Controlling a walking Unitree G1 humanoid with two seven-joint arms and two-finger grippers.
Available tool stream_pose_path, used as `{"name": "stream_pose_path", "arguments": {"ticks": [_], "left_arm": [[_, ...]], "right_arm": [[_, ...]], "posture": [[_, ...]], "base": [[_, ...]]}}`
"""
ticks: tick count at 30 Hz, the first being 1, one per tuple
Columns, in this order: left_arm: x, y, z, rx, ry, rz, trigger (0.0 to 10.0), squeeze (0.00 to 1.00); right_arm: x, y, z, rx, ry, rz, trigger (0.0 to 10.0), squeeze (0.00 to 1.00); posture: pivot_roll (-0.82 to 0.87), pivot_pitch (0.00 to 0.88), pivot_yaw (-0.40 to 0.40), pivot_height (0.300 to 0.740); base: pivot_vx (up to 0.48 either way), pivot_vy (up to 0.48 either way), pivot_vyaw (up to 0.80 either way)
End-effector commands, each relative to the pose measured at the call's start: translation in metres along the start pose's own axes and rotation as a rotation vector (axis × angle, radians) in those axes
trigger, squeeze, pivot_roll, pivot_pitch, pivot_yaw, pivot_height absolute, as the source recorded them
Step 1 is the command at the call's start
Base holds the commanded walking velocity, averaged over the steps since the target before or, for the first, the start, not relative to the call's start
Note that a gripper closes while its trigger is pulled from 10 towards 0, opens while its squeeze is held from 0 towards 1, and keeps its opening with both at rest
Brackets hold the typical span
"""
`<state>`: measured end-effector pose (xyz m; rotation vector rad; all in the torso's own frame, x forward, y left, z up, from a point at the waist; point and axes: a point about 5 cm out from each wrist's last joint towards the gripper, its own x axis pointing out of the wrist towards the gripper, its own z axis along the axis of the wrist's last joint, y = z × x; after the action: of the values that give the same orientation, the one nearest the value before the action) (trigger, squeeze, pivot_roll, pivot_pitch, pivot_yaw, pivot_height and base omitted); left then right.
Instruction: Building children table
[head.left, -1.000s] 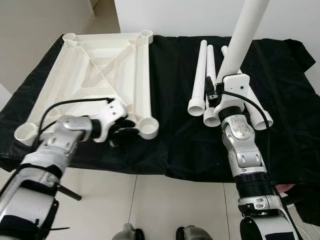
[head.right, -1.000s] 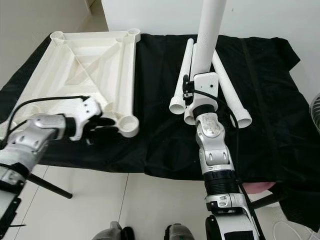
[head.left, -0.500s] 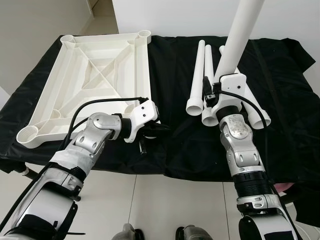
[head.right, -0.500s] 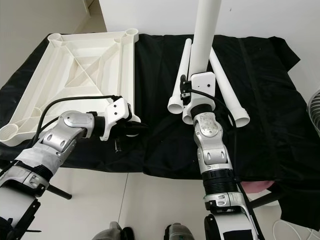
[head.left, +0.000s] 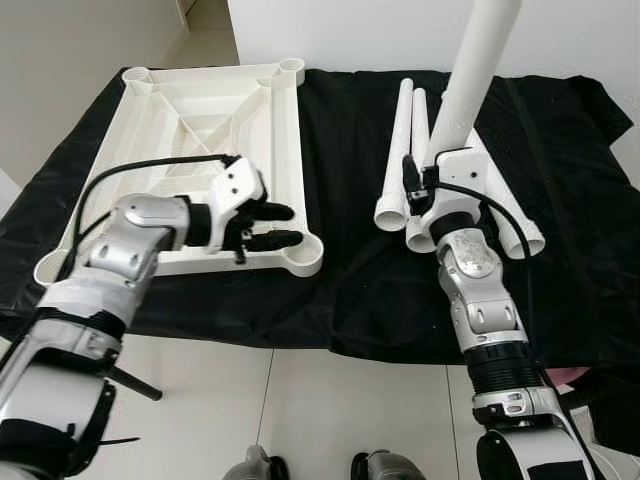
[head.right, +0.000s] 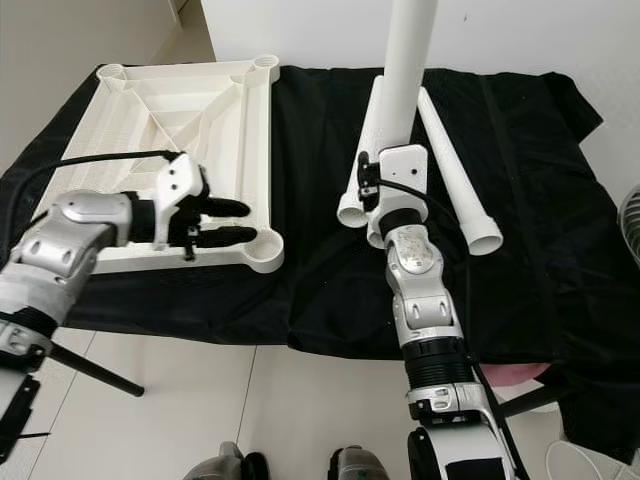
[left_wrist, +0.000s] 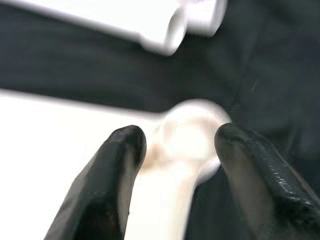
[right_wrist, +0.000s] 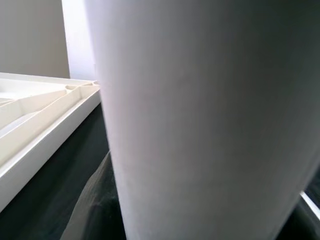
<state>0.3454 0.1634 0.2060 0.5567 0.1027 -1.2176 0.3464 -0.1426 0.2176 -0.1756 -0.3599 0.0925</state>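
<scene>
While gripped at its lower end by the right pincer, closed round it, white table leg held nearly upright above the tabletop, long axis running from 6 o'clock up to just past 12, top leaning slightly toward 1 o'clock and passing out of the head views. Seen close in the right wrist view as a broad white tube. Beneath and behind it, three loose legs lying flat on the black cloth, side by side, long axes roughly 12 to 6 and fanning a little, open ends toward 6 o'clock. Over at 10 o'clock on the cloth, upturned table frame, ribbed underside facing up, a round socket at each visible corner. Reaching in from 8 o'clock, left pincer spread wide at the frame's 5 o'clock corner, fingers pointing toward 3 o'clock along the near edge. Shown in the left wrist view with the round corner socket sitting between the two black fingers, one on either side; cannot tell whether touching it or just beside.
</scene>
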Motion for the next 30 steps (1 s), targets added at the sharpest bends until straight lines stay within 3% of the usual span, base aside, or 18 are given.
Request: {"name": "stream_pose_path", "arguments": {"ticks": [1,9,12,15,20,28,30], "left_arm": [[-0.007,-0.007,-0.019,-0.021,0.077,-0.046,10.0,0.00],[-0.015,-0.014,-0.040,-0.046,0.171,-0.052,10.0,0.00],[-0.005,-0.015,-0.058,-0.049,0.249,0.018,10.0,0.00],[-0.003,-0.015,-0.060,-0.048,0.257,0.029,10.0,0.00],[0.013,-0.008,-0.062,-0.048,0.280,0.115,10.0,0.00],[0.027,-0.008,-0.054,-0.034,0.235,0.107,10.0,0.00],[0.041,-0.011,-0.046,-0.018,0.187,0.072,10.0,0.00]], "right_arm": [[0.002,0.005,0.004,0.010,-0.023,0.020,10.0,0.00],[0.003,0.005,0.004,0.009,-0.023,0.021,10.0,0.00],[0.004,0.006,0.005,0.010,-0.027,0.023,10.0,0.00],[0.004,0.006,0.005,0.010,-0.028,0.024,10.0,0.00],[0.005,0.004,0.006,0.006,-0.032,0.018,10.0,0.00],[0.005,0.003,0.006,0.003,-0.032,0.015,10.0,0.00],[0.005,0.003,0.006,0.003,-0.030,0.016,10.0,0.00]], "posture": [[-0.07,0.095,0.077,0.740],[-0.07,0.093,0.075,0.740],[-0.07,0.091,0.074,0.740],[-0.07,0.091,0.074,0.740],[-0.08,0.091,0.076,0.740],[-0.09,0.095,0.075,0.740],[-0.09,0.099,0.071,0.740]], "base": [[0.000,0.000,0.00],[0.000,0.000,0.00],[0.000,0.000,0.00],[0.000,0.000,0.00],[0.000,0.000,0.00],[0.000,0.000,0.00],[0.000,0.000,0.00]]}}
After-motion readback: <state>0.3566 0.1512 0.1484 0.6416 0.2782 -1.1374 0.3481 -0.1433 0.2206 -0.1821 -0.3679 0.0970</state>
